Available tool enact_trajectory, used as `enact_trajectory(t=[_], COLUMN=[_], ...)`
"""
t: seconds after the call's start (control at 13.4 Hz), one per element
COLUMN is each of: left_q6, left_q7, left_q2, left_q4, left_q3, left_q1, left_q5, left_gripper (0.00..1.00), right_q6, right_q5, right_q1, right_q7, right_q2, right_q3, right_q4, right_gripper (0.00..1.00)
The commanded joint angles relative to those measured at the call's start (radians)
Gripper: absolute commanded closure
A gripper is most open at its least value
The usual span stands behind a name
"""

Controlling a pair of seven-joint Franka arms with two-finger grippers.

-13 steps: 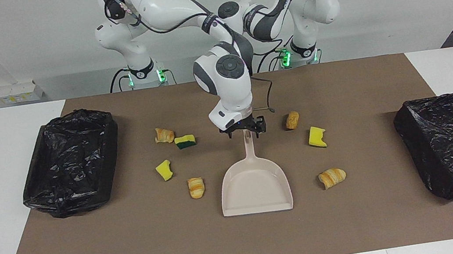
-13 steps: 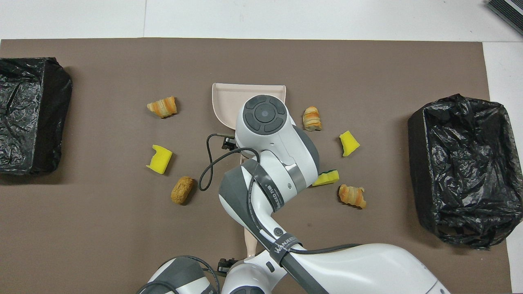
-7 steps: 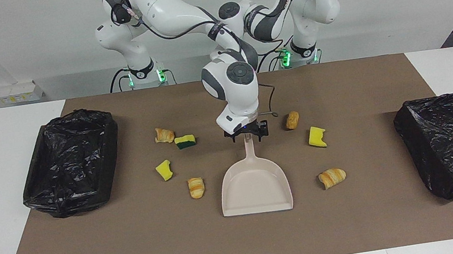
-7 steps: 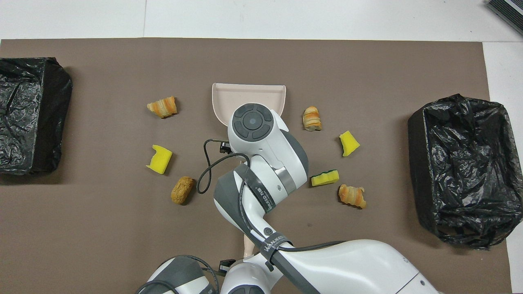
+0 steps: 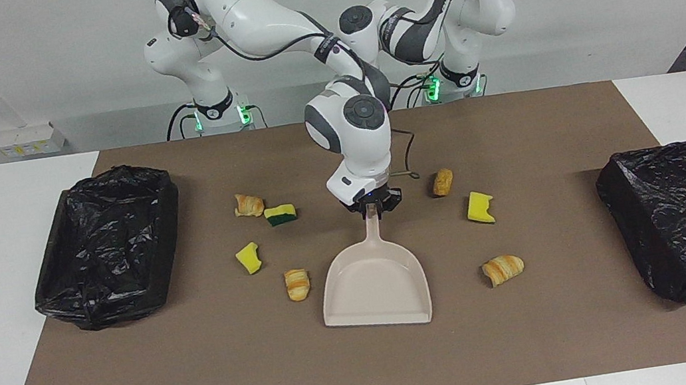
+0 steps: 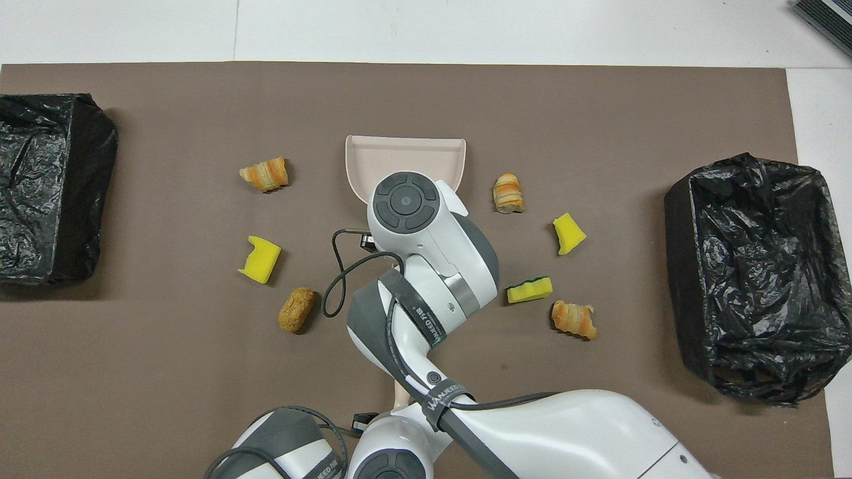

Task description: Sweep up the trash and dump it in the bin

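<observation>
My right gripper (image 5: 373, 208) is shut on the handle of the beige dustpan (image 5: 375, 285) (image 6: 406, 156), which lies mid-mat with its mouth pointing away from the robots. Trash lies on both sides of it. Toward the right arm's end are a croissant (image 5: 249, 205), a green-faced sponge (image 5: 280, 215), a yellow sponge (image 5: 249, 258) and a croissant (image 5: 297, 284). Toward the left arm's end are a brown pastry (image 5: 443, 182), a yellow sponge (image 5: 480, 207) and a croissant (image 5: 503, 269). My left gripper (image 6: 363, 420) is almost wholly hidden under the right arm.
Two bins lined with black bags stand at the mat's ends, one (image 5: 162, 198) (image 6: 679, 219) toward the right arm's end and one (image 5: 621, 163) (image 6: 100, 133) toward the left arm's. A beige stub (image 6: 399, 396) shows beside the left gripper.
The right gripper has come down and shut on the dustpan's handle. The pan has swung slightly toward the right arm's end. The trash has not moved.
</observation>
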Motion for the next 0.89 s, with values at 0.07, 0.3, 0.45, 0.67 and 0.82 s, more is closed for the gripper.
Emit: enact_trajectory(t=[0.07,0.3,0.45,0.67,0.82], left_q6=[-0.098,-0.057,-0.052,-0.034,-0.012], left_q7=[0.233,0.475,0.711,0.981,1.101], left_q2=[-0.069,-0.02,0.064,0.225,0.352], left_q4=[0.029,0.102,0.206,0.4,0.551], left_q3=[-0.005,-0.005,-0.005,-0.005,-0.005], left_q1=[0.166,0.35,0.468,0.596,0.66], left_q5=[0.021,0.052,0.054,0.054,0.058], left_gripper=[1.0,1.0,1.0,1.0,1.0], right_q6=[-0.113,-0.217,-0.244,-0.237,-0.231], right_q5=[-0.014,0.004,0.0,-0.046,-0.056], right_q1=[-0.041,-0.105,-0.11,-0.147,-0.165], right_q7=[-0.157,-0.413,-0.646,-1.022,-1.215], right_q2=[-0.069,-0.192,-0.263,-0.298,-0.301], right_q3=[-0.008,-0.002,-0.003,-0.007,-0.006], right_q4=[0.048,0.009,-0.086,-0.166,-0.183], right_gripper=[1.0,1.0,1.0,1.0,1.0])
